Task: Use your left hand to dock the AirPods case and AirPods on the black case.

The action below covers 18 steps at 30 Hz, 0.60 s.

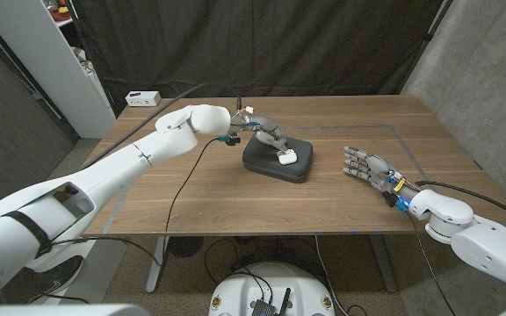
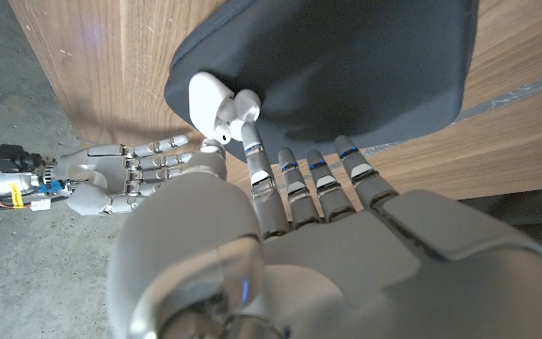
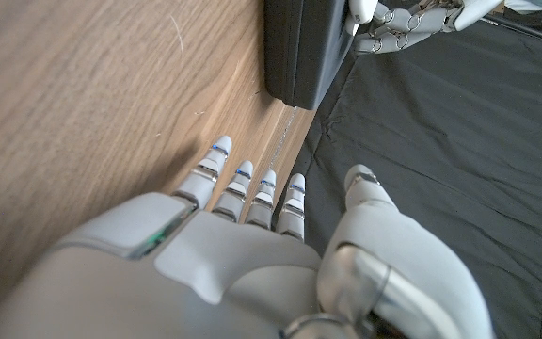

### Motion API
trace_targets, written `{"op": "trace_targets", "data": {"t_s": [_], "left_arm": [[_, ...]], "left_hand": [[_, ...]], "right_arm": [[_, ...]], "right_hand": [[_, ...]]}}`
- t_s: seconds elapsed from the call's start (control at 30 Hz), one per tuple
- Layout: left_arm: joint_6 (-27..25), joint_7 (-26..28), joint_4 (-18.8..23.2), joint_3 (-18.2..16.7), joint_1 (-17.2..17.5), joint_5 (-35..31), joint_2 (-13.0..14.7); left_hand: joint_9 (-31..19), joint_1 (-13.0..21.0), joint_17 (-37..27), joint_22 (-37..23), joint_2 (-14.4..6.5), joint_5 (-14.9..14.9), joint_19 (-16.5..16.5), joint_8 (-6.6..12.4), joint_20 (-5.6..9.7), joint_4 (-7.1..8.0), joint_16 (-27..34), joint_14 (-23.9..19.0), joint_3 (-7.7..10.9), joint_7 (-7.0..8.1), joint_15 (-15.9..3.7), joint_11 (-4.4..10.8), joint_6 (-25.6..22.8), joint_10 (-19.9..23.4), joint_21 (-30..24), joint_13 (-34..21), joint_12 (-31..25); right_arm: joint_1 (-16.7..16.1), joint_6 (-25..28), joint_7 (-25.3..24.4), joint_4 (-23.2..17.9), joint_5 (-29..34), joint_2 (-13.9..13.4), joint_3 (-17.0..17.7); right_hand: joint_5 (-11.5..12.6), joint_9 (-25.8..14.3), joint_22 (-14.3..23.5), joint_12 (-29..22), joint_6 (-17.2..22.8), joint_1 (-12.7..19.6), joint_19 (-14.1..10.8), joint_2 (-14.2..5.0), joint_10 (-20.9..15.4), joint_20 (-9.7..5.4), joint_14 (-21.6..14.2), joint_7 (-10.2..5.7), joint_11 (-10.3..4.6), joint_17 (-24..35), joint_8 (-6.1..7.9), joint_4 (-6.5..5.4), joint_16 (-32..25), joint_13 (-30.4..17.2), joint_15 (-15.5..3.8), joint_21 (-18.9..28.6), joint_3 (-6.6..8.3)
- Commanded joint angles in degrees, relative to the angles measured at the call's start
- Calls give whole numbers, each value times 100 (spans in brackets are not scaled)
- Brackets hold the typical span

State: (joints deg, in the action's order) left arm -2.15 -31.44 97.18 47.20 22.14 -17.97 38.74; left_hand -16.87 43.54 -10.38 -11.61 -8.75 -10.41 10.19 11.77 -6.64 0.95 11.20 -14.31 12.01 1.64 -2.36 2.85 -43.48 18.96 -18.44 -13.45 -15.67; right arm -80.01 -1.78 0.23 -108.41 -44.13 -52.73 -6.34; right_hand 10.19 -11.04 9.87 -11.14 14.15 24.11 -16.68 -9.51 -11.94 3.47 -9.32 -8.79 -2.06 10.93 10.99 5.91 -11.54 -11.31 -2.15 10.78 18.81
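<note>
Your count on the table

You have one black case (image 1: 277, 159), one white AirPods case (image 1: 289, 158) on it, one earbud (image 2: 246, 111), and one white box (image 1: 143, 98) far left.

Black case (image 3: 304, 47) cut off by right wrist view's edge

Left arm (image 1: 121, 167) stretched out across the table, wrist bent down. Left hand (image 1: 269, 133) fingers extended, side by side, tips lowered; a fingertip (image 2: 250, 151) touches something small and white; grip can't be confirmed. Right arm (image 1: 473, 230) comes in from the near right corner. Right hand (image 1: 365, 165) fingers straight, slightly spread, holding nothing; right wrist view shows fingertips (image 3: 219, 148) close to the surface.
</note>
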Motion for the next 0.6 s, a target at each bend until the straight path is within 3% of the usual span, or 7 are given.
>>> {"op": "trace_targets", "data": {"t_s": [0.03, 0.17, 0.27, 0.6], "left_arm": [[-481, 497, 451, -92, 265, -286, 94], [-584, 633, 569, -134, 340, -320, 90], [-812, 601, 732, -91, 342, -450, 78], [-1873, 230, 1492, 206, 338, -1125, 46]], "left_hand": [[31, 57, 1, -6, 219, -31, 3, 6, -46, -125, -16, 29, -34, -94, -156, -3, -12, 8, -6, -3, 12], [92, 118, 9, -2, 430, -33, 52, 58, -4, -262, 18, -90, -94, -97, -187, 53, -197, 104, -14, 3, -8], [151, 232, 14, 0, 622, -44, 99, 125, 47, -425, 19, -149, -139, -209, -217, 107, -453, 228, -19, 16, -33], [219, 252, 6, 4, 889, -64, 135, 140, 58, -543, 0, -134, -266, -400, -139, 41, -637, 232, -13, 39, 2]], "right_arm": [[86, 36, 9, 35, -14, 11, -68], [87, 116, 9, 3, -71, -34, -46], [88, 134, 43, -5, -88, -71, -33], [125, 239, 233, 0, -186, -221, 16]], "right_hand": [[24, -16, 9, -35, 35, -28, 22, -4, -28, 0, 12, 29, 11, 12, 28, 5, -45, -14, -279, 38, 58], [24, -16, 9, -33, 35, -30, 16, -2, -22, -1, 14, 31, 7, 11, 28, 7, -44, -14, -274, 40, 59], [24, -16, 9, -33, 38, -31, 16, -2, -22, -5, 11, 31, 5, 11, 29, 8, -46, -14, -279, 40, 60], [25, -16, 9, -32, 31, -31, 17, -2, -20, 0, 18, 24, 21, 8, 25, 15, -42, -14, -275, 40, 67]]}}
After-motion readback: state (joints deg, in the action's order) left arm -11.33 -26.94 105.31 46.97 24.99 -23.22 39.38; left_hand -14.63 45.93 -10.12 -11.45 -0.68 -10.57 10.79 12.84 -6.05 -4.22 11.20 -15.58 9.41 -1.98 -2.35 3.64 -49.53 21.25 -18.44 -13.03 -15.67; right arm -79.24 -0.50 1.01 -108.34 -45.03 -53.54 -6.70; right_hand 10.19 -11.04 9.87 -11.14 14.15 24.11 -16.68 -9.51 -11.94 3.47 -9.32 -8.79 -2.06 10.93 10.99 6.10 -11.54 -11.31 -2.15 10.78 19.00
